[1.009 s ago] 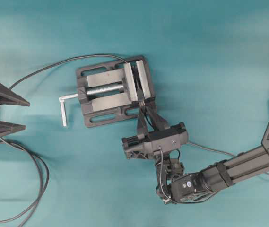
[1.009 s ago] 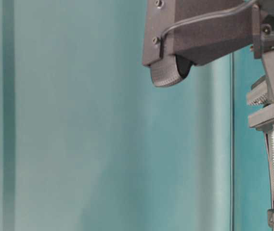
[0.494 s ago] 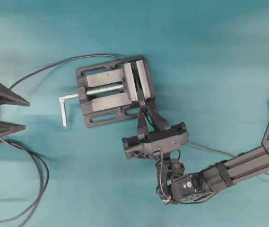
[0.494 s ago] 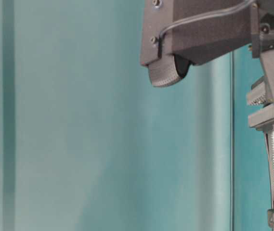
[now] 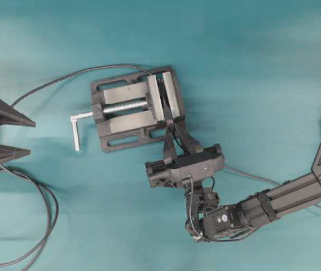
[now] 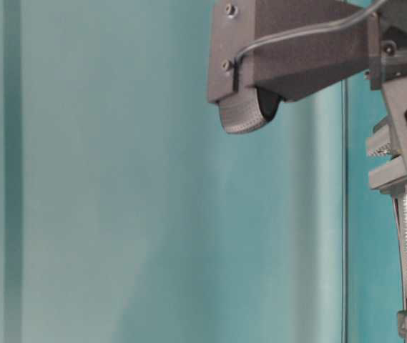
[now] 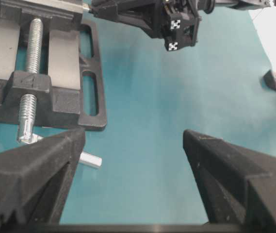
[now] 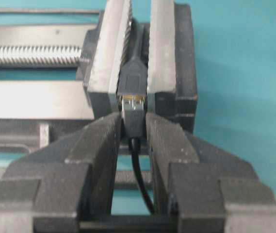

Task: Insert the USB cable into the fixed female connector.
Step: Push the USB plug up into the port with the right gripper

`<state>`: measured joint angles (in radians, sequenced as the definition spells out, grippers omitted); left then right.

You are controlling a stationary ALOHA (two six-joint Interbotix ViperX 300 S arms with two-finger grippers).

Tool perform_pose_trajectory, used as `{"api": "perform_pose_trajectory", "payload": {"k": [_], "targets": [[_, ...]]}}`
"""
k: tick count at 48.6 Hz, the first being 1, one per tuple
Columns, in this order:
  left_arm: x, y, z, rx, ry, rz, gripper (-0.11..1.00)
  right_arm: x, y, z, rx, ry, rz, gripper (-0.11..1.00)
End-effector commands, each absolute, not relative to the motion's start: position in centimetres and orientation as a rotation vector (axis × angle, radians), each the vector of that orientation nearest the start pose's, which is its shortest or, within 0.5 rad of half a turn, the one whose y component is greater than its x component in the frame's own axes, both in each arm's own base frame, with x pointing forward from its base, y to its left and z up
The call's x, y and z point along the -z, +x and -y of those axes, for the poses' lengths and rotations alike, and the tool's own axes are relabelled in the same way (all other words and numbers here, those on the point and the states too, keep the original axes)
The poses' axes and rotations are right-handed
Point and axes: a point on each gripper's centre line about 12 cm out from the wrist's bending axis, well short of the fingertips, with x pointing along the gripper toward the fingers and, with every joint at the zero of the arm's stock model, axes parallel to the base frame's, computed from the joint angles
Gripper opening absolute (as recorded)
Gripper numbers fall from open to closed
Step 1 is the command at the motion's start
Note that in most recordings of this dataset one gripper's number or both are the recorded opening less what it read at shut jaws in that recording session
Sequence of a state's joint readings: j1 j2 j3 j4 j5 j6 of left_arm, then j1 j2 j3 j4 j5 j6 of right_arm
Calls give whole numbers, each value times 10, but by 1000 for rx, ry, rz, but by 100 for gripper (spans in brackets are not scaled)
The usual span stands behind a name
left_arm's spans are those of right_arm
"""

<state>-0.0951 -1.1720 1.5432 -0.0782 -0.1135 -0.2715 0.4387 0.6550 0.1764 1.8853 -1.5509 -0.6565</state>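
Right now the teal table cover (image 5: 250,73) carries a grey metal vise (image 5: 135,107) w/ silver screw and L-handle. Left gripper (image 5: 5,134) sits at the left edge, jaws spread wide, holding nothing. Right gripper (image 8: 135,127) is clamped on the thin dark-grey USB cable (image 8: 138,165); its metal plug tip meets the mouth of the small black fixed female connector (image 8: 131,80), pinched btwn the vise jaws

Grey vise (image 5: 135,110) (silver screw) on teal table (image 5: 250,68)
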Motion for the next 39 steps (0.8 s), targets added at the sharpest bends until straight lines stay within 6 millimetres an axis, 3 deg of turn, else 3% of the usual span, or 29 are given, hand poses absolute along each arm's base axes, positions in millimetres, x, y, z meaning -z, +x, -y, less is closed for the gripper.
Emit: {"api": "perform_pose_trajectory", "payload": {"k": [1, 39], "targets": [[-163, 142, 13, 43, -316, -263, 100, -99, 421, -56, 1388, 243, -113, 22], [-161, 142, 12, 42, -314, -271, 100, -92, 422, 15, 1475, 197, -96, 22]]}}
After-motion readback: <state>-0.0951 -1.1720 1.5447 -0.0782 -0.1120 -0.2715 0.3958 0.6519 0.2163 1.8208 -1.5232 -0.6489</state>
